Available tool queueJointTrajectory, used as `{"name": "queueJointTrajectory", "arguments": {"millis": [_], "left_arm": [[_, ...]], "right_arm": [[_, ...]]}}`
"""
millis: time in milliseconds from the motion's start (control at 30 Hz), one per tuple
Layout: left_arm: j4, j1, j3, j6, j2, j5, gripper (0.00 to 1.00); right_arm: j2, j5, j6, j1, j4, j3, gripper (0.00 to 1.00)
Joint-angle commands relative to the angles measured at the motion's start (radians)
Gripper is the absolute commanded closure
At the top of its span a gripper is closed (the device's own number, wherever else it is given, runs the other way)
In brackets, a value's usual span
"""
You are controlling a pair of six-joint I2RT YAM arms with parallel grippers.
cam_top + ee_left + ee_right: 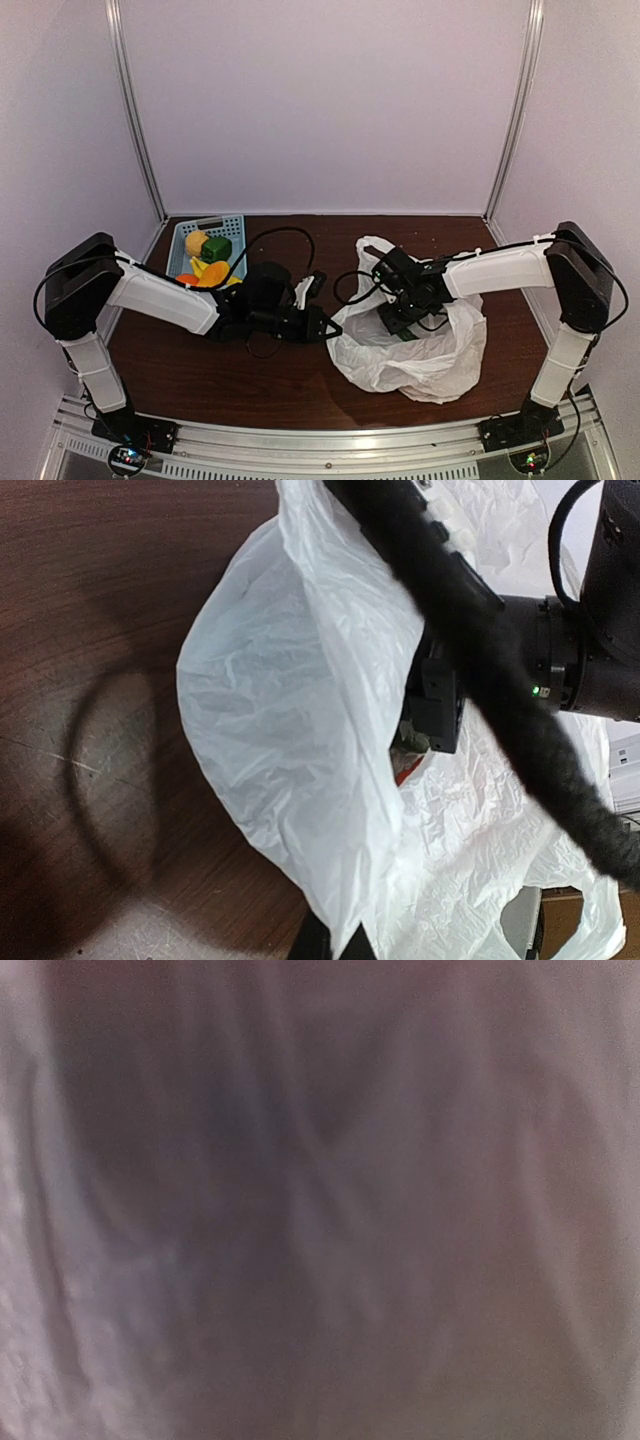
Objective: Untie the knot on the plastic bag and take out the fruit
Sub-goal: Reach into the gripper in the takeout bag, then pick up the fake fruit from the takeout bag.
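The white plastic bag lies crumpled right of the table's middle with its mouth open to the left. No knot shows in any view. My left gripper is shut on the bag's left rim; in the left wrist view the thin film runs down between my fingers. My right gripper reaches down into the bag's mouth, its fingertips hidden by plastic. Its black body shows inside the opening, with a bit of orange and green fruit just below it. The right wrist view is only blurred grey film.
A blue basket at the back left holds yellow, green and orange fruit. A black braided cable crosses in front of the bag in the left wrist view. White walls close in the dark wooden table.
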Motion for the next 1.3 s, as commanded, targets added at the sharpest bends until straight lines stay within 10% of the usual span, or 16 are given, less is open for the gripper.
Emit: {"name": "queueJointTrajectory", "arguments": {"millis": [0, 467, 1267], "left_arm": [[0.013, -0.006, 0.005, 0.017, -0.003, -0.011, 1.0], [0.006, -0.007, 0.018, 0.014, -0.004, -0.013, 1.0], [-0.039, -0.006, 0.073, 0.042, -0.001, -0.042, 1.0]], "right_arm": [[0.026, -0.024, 0.0, -0.014, 0.041, -0.011, 0.52], [0.022, -0.072, -0.002, -0.034, 0.08, -0.049, 0.79], [-0.481, -0.265, -0.05, 0.033, 0.207, -0.22, 0.78]]}}
